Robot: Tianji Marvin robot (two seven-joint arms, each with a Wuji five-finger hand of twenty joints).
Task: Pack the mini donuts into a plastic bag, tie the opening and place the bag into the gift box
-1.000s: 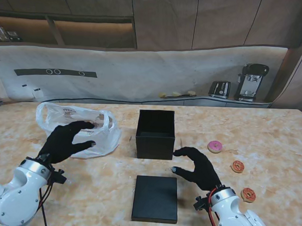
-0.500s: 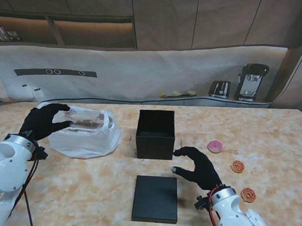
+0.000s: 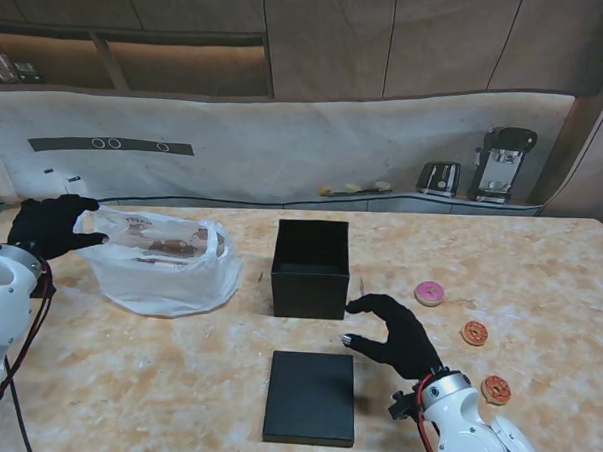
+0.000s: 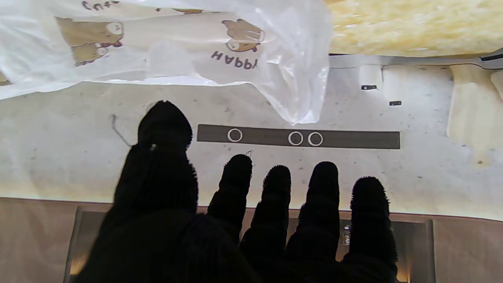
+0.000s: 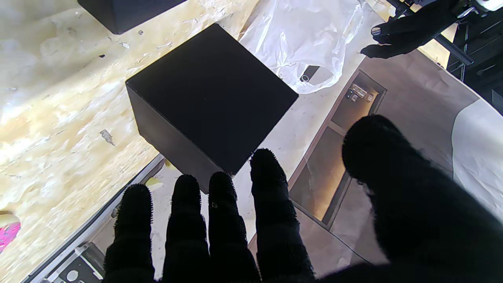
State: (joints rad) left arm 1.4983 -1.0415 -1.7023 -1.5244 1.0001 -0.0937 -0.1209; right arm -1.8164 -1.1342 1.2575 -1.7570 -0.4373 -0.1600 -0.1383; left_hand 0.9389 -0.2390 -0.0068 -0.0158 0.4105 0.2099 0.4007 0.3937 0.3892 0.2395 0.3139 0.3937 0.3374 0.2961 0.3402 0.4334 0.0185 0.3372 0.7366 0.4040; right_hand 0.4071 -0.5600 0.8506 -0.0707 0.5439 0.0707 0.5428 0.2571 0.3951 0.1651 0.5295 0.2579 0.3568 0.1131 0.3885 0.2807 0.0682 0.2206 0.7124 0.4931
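Note:
A clear plastic bag [image 3: 165, 265] printed with brown bears lies on the table's left [image 4: 235, 47]; brown shapes show through it, print or donuts I cannot tell. My left hand [image 3: 49, 225] hovers at the bag's left rim, fingers spread [image 4: 251, 204], holding nothing. The open black gift box [image 3: 310, 266] stands mid-table [image 5: 212, 94], its lid [image 3: 311, 397] flat nearer to me. My right hand [image 3: 392, 332] is open with curled fingers between box and lid, close to the box's front right corner. To its right lie a pink donut [image 3: 429, 293] and two orange ones [image 3: 474, 333] [image 3: 495, 389].
The marble table [image 3: 540, 256] ends at a white-draped backdrop [image 3: 285, 145]. A coffee machine [image 3: 501, 165] and a toaster [image 3: 439, 178] are printed on the backdrop behind the table.
My left hand swung left and away from me to the bag's left rim. The bag's left side stands about as tall as before. The right hand stayed put.

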